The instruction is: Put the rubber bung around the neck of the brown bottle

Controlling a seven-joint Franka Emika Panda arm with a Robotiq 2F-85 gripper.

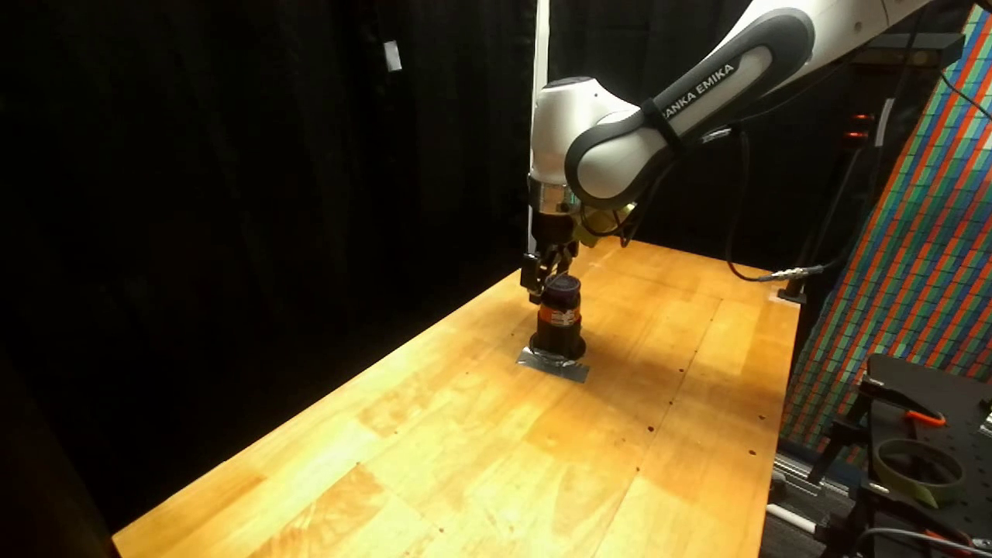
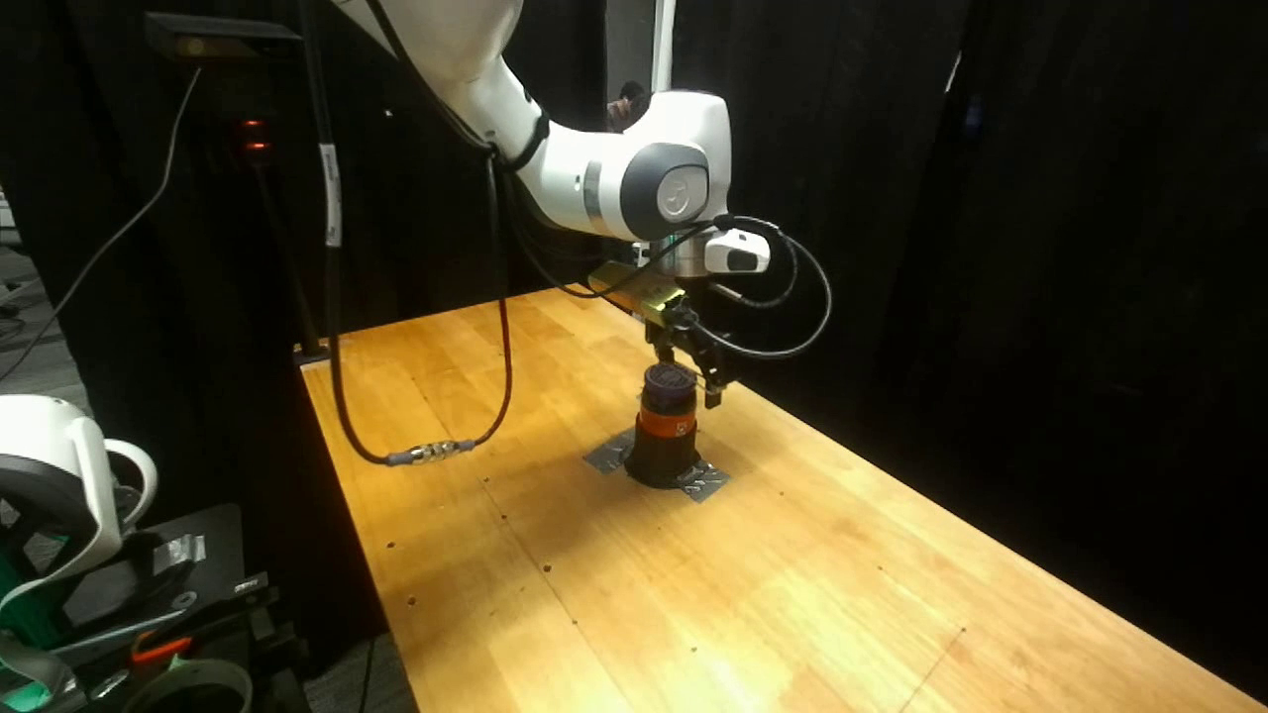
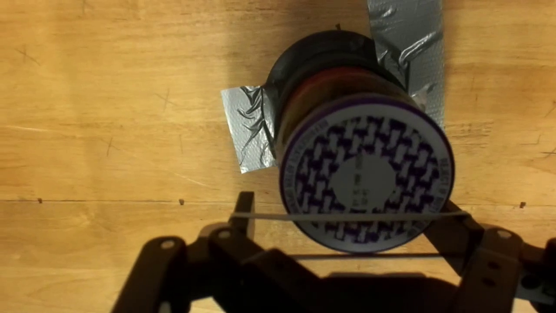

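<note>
The brown bottle (image 1: 560, 316) stands upright in a black base on the table and has an orange label. In the wrist view its round purple-and-white patterned lid (image 3: 365, 182) faces the camera. My gripper (image 3: 351, 213) is open, with its fingers wide apart. A thin pale rubber band (image 3: 269, 216), the only rubber piece in view, is stretched between the fingers in two strands. One strand crosses in front of the lid; the other runs near the lid's lower edge. In an exterior view the gripper (image 2: 690, 378) is at lid height, close beside the bottle (image 2: 668, 424) and off-centre from it.
Silver tape (image 3: 252, 130) fixes the black base (image 3: 321, 45) to the wooden table (image 1: 496, 449). A cable (image 2: 507, 366) hangs from the arm over the table. A dark cart with tools and a tape roll (image 1: 918, 471) stands beside the table.
</note>
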